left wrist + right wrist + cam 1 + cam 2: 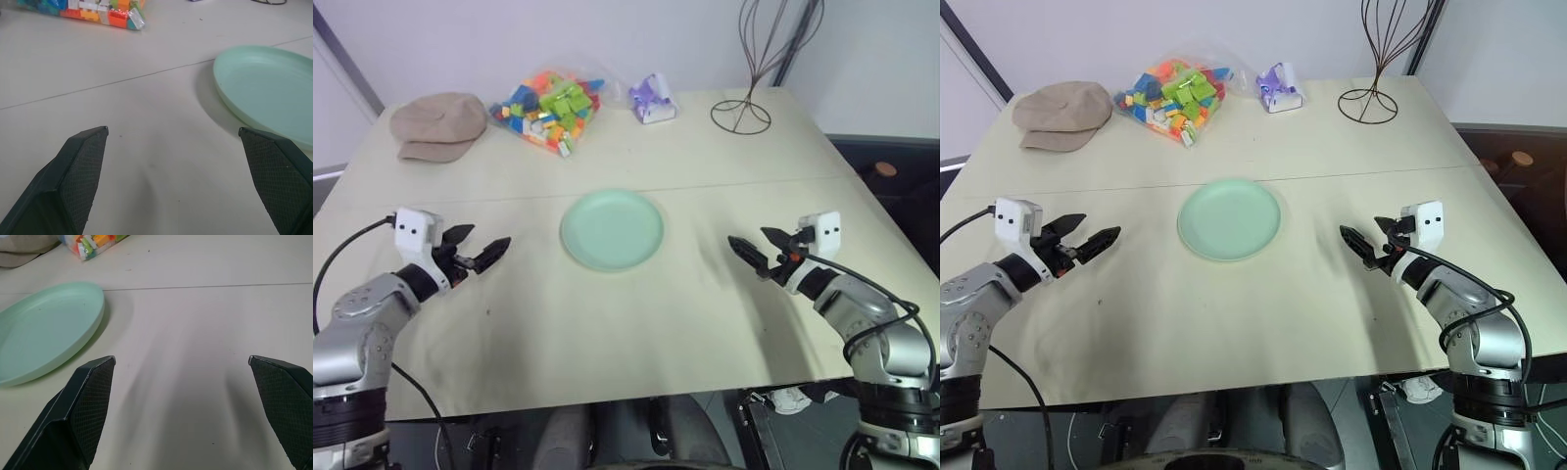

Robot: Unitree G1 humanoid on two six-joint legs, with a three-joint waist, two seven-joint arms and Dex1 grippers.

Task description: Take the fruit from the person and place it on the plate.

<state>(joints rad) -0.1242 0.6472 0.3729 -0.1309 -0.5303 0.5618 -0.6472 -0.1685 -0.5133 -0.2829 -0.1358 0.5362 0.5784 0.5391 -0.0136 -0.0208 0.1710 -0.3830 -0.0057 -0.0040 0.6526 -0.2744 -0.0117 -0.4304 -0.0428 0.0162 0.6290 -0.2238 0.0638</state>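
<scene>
Two grippers hover low over the bench (636, 333) about midway back, both with fingers spread apart and holding nothing: the left gripper (478, 247) at the middle left of the frame, the right gripper (756, 248) at the middle right, each arm bent at the elbow and reaching inward so the tips aim toward the middle. The wrist views confirm the gap, with bare bench between the left fingers (78, 171) and between the right fingers (83, 406). Between the two, a little farther back at centre frame, the pale green plate (612, 230) sits bare. No fruit or person is in sight yet, so the handover is still to come. Going by the task, a round fruit is likely firm but smooth-skinned and prone to roll, light enough for either arm; I would close across its widest part with moderate pressure. Farther off, in the upper left, lie a tan cap (437, 124) and a bag of toy bricks (548, 108), then a small purple packet (653, 99) and a wire stand (744, 98) toward the upper right.
</scene>
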